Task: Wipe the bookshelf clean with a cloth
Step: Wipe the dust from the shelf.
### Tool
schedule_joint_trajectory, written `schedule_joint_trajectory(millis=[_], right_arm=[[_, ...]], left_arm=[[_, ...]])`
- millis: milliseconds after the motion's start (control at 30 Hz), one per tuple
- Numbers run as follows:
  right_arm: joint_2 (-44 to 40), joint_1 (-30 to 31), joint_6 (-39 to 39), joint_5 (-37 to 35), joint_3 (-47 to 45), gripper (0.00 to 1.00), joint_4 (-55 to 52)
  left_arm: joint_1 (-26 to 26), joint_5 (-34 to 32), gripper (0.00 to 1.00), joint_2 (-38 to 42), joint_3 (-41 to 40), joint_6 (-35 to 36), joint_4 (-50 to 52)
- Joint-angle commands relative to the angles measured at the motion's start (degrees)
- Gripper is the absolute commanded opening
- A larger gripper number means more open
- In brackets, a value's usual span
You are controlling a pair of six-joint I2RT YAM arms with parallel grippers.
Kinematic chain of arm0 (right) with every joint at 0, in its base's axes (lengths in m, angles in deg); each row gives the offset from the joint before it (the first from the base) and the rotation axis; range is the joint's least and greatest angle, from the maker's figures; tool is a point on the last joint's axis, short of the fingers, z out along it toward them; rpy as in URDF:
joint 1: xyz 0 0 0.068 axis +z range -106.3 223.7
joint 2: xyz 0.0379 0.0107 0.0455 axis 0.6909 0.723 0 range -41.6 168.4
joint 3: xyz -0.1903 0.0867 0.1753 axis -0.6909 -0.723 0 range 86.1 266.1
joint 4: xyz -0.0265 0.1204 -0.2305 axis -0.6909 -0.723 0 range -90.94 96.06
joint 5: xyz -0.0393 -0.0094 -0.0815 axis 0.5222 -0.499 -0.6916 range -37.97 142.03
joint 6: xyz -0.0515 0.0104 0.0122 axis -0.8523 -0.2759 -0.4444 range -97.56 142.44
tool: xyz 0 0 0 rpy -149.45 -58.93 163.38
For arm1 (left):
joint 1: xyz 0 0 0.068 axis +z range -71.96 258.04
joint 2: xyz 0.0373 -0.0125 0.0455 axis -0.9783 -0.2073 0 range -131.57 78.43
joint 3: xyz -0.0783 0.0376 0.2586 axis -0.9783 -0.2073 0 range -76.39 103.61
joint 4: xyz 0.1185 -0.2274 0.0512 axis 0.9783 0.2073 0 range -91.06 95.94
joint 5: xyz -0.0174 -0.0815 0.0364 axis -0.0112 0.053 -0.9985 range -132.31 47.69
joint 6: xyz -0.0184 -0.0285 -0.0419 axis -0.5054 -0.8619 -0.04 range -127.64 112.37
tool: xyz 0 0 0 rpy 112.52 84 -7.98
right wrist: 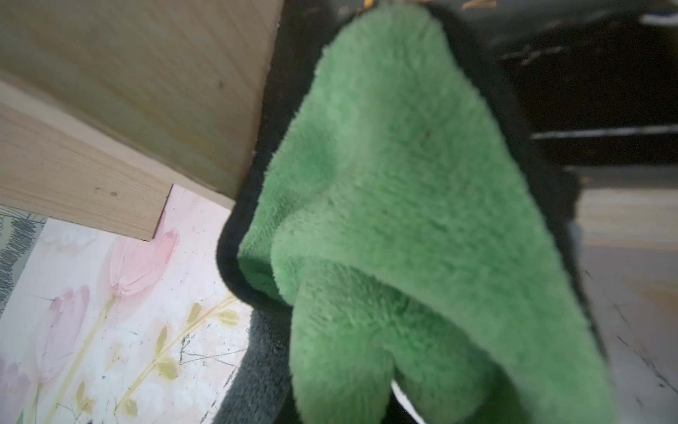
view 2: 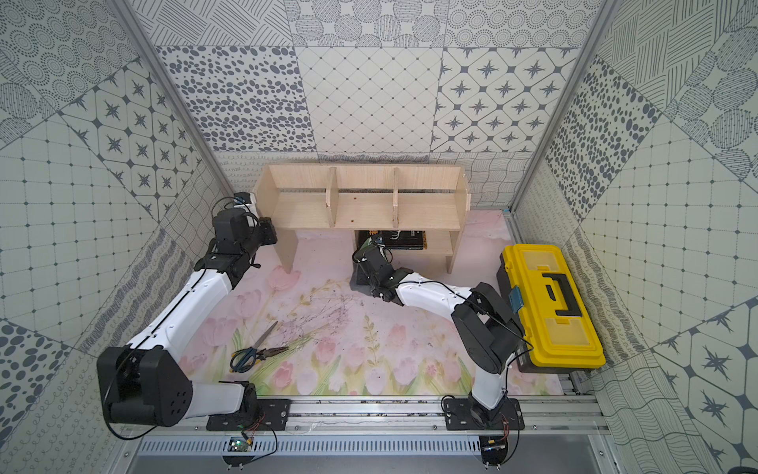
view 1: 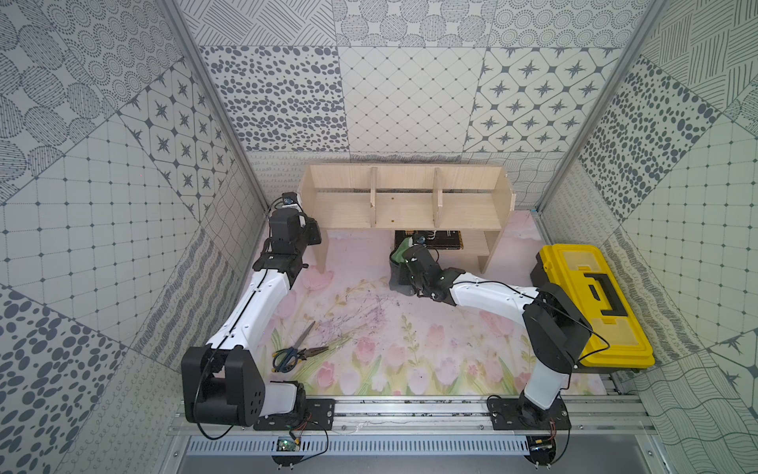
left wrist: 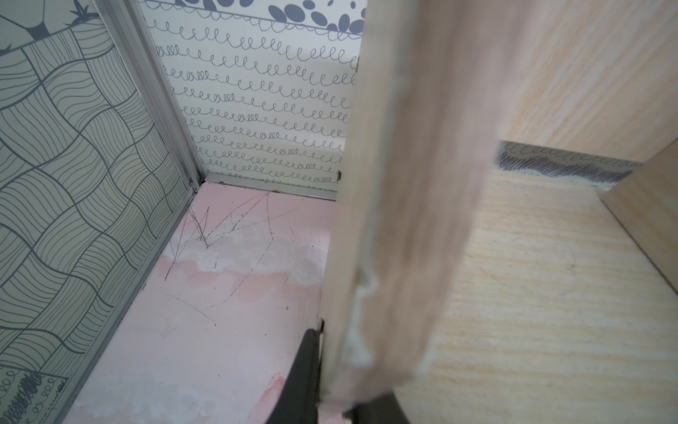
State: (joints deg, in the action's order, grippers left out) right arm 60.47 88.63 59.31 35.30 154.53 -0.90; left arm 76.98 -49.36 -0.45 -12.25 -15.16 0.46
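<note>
The pale-wood bookshelf stands against the back wall. My left gripper is shut on the front edge of its left side panel, with one black finger on the outer face. In front of the shelf's lower opening, my right gripper is shut on the cloth. The cloth's green face fills the right wrist view, and its grey face hangs down to the mat. It hides the right fingers there. An upright panel of the shelf's lower part is close beside the cloth.
A yellow-and-black toolbox sits at the right edge beside the right arm. Blue-handled scissors lie on the floral mat at front left. A black flat object rests under the top tier. Patterned walls close in on three sides.
</note>
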Motion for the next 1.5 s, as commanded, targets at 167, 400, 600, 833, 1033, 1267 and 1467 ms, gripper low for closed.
schedule_joint_trajectory(millis=[167,400,600,833,1033,1267,1467], right_arm=[[-17.49,-18.31,1.78,2.68,-17.13,0.0,2.76],[-32.03,-36.37,-4.26,7.16,-21.59,0.0,-4.14],[-33.53,-35.64,-10.04,7.03,-10.69,0.0,-10.06],[-28.2,-20.88,-12.26,-0.12,-4.06,0.0,-9.43],[-15.99,-8.43,-12.37,-4.07,6.17,0.0,-8.42],[-5.48,-0.13,-11.52,-3.33,17.56,0.0,-8.63],[-8.06,-1.48,-8.21,-6.24,15.0,0.0,-9.03]], left_arm=[[-0.09,11.14,0.0,-1.02,0.02,-11.38,1.65],[-0.14,10.66,0.0,-0.92,-0.07,-11.02,1.82],[-0.16,10.65,0.0,-0.76,-0.07,-10.76,1.65],[-0.08,10.83,0.0,-0.67,-0.06,-10.84,1.62],[-0.19,11.31,0.0,-0.76,-0.24,-11.1,1.32],[-0.1,11.77,0.0,-0.8,-0.33,-11.52,1.14],[-0.17,11.52,0.0,-0.71,-0.59,-11.28,0.97]])
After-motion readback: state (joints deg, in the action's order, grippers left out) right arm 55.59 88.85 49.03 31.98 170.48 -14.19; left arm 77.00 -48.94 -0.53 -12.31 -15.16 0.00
